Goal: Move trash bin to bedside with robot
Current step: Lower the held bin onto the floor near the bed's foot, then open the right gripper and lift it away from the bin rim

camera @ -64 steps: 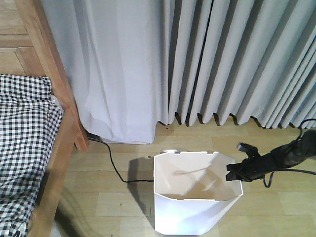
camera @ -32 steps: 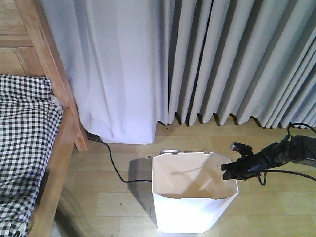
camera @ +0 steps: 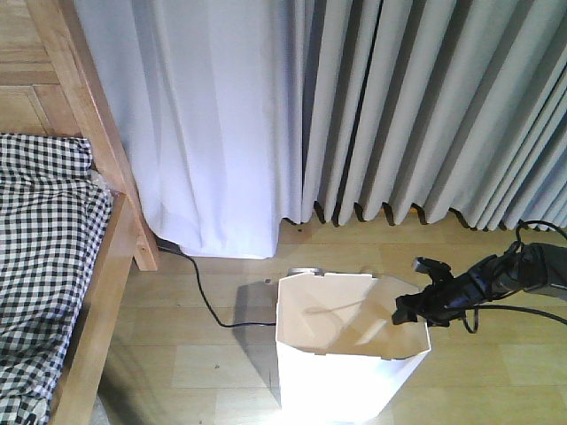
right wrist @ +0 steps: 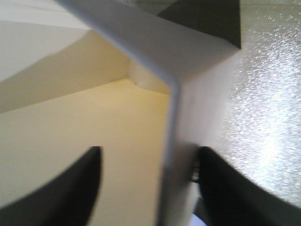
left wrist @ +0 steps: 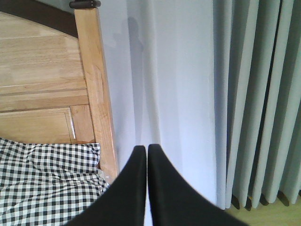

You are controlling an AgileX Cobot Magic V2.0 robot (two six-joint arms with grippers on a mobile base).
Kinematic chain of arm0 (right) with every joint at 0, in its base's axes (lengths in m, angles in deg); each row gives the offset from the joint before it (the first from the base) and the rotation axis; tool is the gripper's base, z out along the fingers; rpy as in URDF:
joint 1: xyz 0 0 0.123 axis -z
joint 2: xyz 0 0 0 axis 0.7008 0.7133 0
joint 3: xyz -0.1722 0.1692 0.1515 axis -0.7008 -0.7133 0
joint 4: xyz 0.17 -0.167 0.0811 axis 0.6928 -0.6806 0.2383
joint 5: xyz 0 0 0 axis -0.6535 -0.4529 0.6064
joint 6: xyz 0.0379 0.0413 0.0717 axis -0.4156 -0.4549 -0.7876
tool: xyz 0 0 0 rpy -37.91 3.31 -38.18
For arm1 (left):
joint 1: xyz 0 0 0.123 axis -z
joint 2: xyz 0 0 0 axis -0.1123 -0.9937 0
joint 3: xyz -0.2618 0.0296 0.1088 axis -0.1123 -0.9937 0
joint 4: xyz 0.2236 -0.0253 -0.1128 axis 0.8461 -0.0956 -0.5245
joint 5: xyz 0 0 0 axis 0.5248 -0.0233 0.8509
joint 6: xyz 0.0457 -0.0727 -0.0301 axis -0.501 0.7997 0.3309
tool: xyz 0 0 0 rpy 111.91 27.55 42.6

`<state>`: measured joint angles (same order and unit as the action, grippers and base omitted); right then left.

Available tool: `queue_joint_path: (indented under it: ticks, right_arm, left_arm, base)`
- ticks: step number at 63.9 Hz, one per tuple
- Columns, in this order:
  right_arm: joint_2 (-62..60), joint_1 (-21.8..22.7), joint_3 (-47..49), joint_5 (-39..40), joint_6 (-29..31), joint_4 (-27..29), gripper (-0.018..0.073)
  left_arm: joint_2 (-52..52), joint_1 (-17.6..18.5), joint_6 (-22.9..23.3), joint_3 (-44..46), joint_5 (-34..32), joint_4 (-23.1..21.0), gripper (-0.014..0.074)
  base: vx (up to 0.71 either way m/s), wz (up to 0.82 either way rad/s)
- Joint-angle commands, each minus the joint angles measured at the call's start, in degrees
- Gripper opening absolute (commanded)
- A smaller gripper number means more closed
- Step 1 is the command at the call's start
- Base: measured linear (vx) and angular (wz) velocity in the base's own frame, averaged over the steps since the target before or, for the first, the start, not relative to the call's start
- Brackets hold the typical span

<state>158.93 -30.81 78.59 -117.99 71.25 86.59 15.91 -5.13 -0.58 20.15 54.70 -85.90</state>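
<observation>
One wall of the trash bin point(right wrist: 176, 141) stands between the right gripper's point(right wrist: 148, 183) parted fingers, one inside, one outside, apparently not yet pinched. A firm grip low on the rim should keep the thin plastic from buckling. Beyond, the bin point(camera: 350, 354) sits well apart from the bed point(camera: 53, 266), whose frame the left gripper point(left wrist: 142, 188), fingers together and empty, faces.

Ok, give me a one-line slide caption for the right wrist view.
Right gripper straddles the white trash bin wall, one finger inside the cream interior, the other outside.
</observation>
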Motion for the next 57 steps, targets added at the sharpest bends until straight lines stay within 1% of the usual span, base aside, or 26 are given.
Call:
queue_joint_path:
  ticks: [1, 6, 11, 27, 33, 43, 51, 57]
  right_arm:
    - [-4.17, -0.23, 0.94, -2.05, 0.24, 1.06, 0.0603]
    - [-4.17, -0.23, 0.94, -1.88, 0.29, 1.06, 0.0634]
    - [-4.17, -0.23, 0.94, -1.89, 0.29, 1.06, 0.0631]
    - [-5.25, 0.61, 0.87, -0.57, 0.07, 2.17, 0.0568]
    - [-7.27, 0.92, -0.64, -0.20, 0.45, 1.96, 0.0547]
    - [-15.11, 0.92, -10.96, 7.72, 3.10, 3.49, 0.0519]
    - [-23.39, 0.92, -20.45, 10.16, 7.20, 4.31, 0.0505]
    - [-30.43, 0.82, -27.94, 12.90, 8.14, 4.31, 0.0500]
  left_arm:
    - [0.26, 0.02, 0.20, 1.38, -4.18, -0.12, -0.0006]
    - [0.26, 0.02, 0.20, 1.38, -4.18, -0.12, -0.0006]
    - [0.26, 0.02, 0.20, 1.38, -4.18, -0.12, -0.0006]
    - [0.26, 0.02, 0.20, 1.38, -4.18, -0.12, -0.0006]
    - [0.26, 0.02, 0.20, 1.38, -4.18, -0.12, -0.0006]
    - [0.26, 0.02, 0.20, 1.38, -4.18, -0.12, -0.0006]
    - [0.26, 0.02, 0.20, 1.38, -4.18, -0.12, -0.0006]
    - [0.26, 0.02, 0.20, 1.38, -4.18, -0.12, -0.0006]
  base:
    - [0.00, 0.00]
    - [0.00, 0.00]
    - [0.00, 0.00]
    - [0.00, 0.00]
    - [0.00, 0.00]
    - [0.00, -0.01]
    - [0.00, 0.00]
    - [0.00, 0.00]
